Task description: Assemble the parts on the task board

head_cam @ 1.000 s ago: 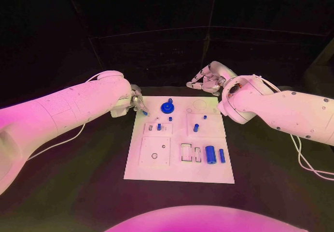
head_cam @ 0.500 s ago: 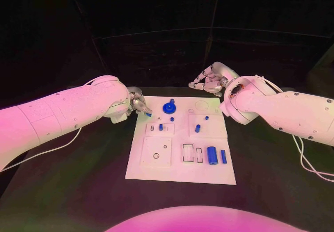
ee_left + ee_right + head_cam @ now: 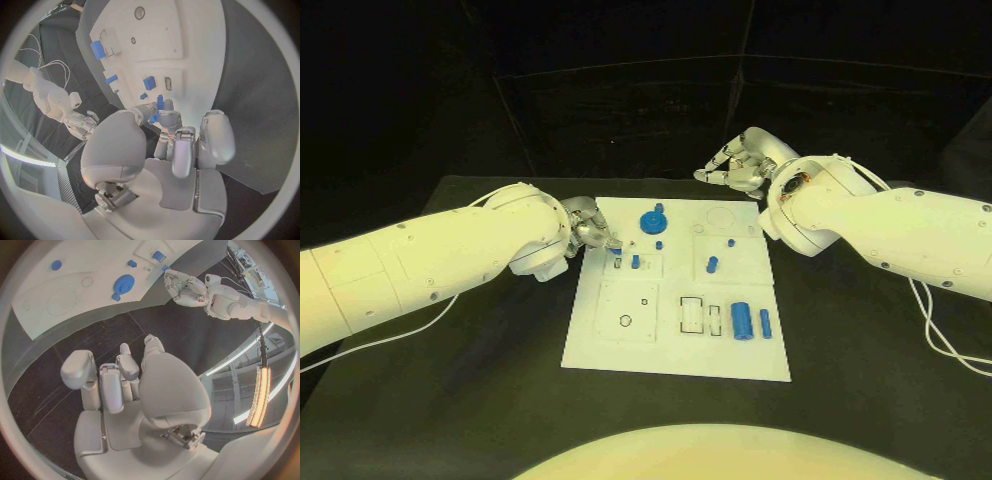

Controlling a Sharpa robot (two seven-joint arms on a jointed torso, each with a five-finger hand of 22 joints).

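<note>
Black tabletop [image 3: 473, 400] carries the white rectangular task board [image 3: 675, 350], several blue parts already seated. Over its far-left corner the left hand [image 3: 593, 236] pinches a small blue peg [image 3: 160, 102], seemingly unplaced. Beyond it, the right hand [image 3: 740, 165] hangs curled, holding nothing.

Head camera looks down; both wrist cameras look past their fingers at the task board [image 3: 629, 345].
</note>
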